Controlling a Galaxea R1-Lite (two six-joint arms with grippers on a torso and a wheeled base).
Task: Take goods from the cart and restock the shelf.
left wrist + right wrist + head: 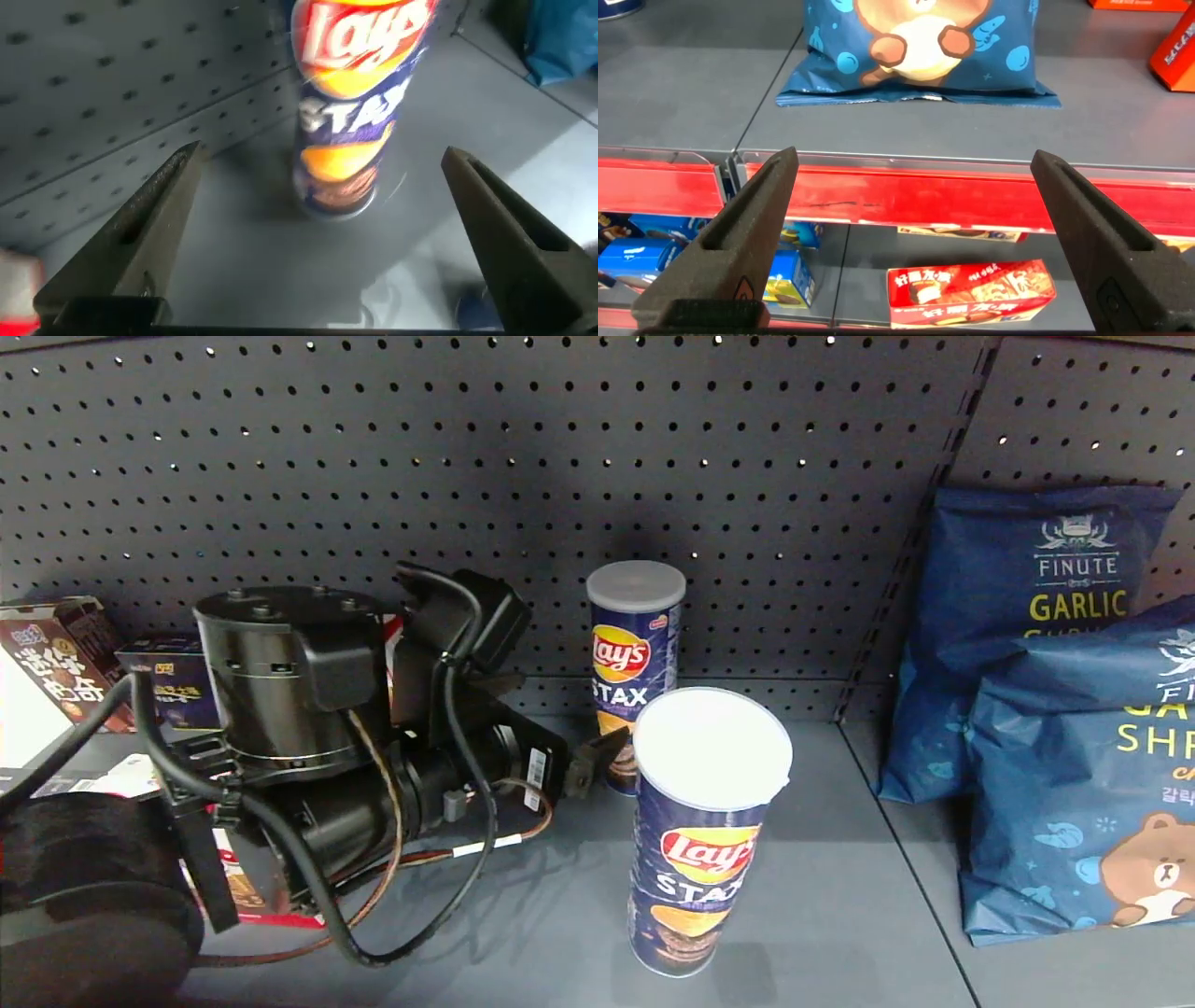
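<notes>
Left gripper (320, 159): jaws spread wide, nothing held. A tall dark-blue cardboard crisp tube with a translucent plastic lid (635, 672) stands upright at the back of the grey metal shelf board (840, 915), close to the dark perforated back panel (467, 448). It is in line with the jaw gap, near the fingertips, and touches neither pad as far as I can tell. A second, white-lidded tube of the same kind (702, 840) stands just in front of it.

Right gripper (915, 157): wide open, empty, facing a red shelf-edge strip (971, 191) below a blue bear-printed snack bag (915, 47).

Judgement: the rear tube reads as placed (upright, free-standing). To finish well, draw the left arm straight back along the jaw axis with the jaws wide and no sideways swing. The front tube is tall and narrow and would topple easily.
</notes>
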